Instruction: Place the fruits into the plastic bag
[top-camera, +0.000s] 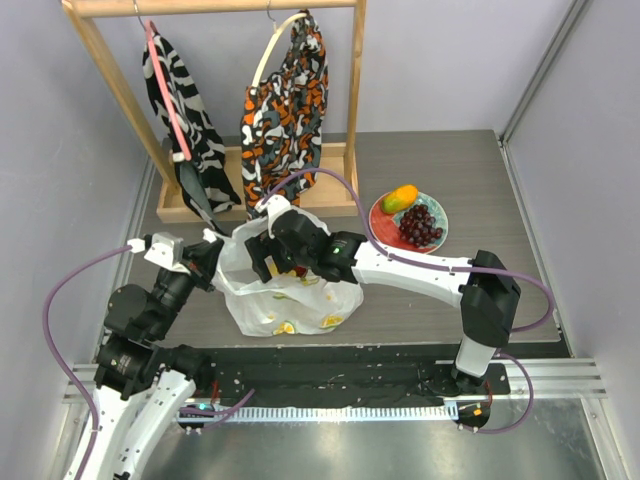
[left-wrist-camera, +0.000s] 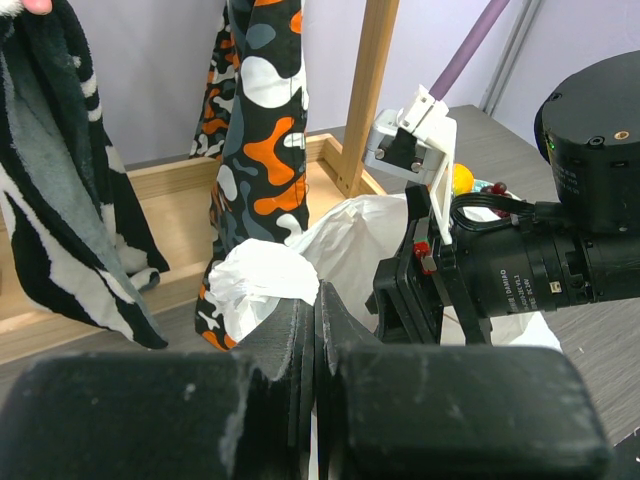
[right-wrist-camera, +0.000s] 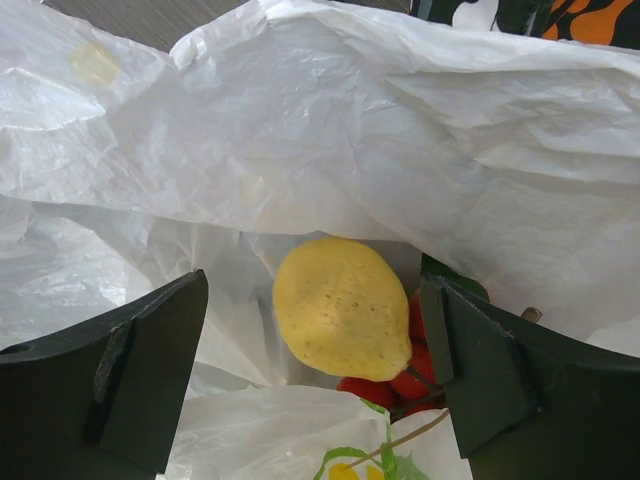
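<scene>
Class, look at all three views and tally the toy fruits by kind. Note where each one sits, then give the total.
1 lemon, in the plastic bag
1 red berry cluster, in the plastic bag under the lemon
1 mango, on the plate
1 grape bunch, on the plate
Total: 4

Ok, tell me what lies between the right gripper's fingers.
In the right wrist view, the yellow lemon lies between the fingers of the open right gripper, inside the plastic bag, on red berries.
</scene>
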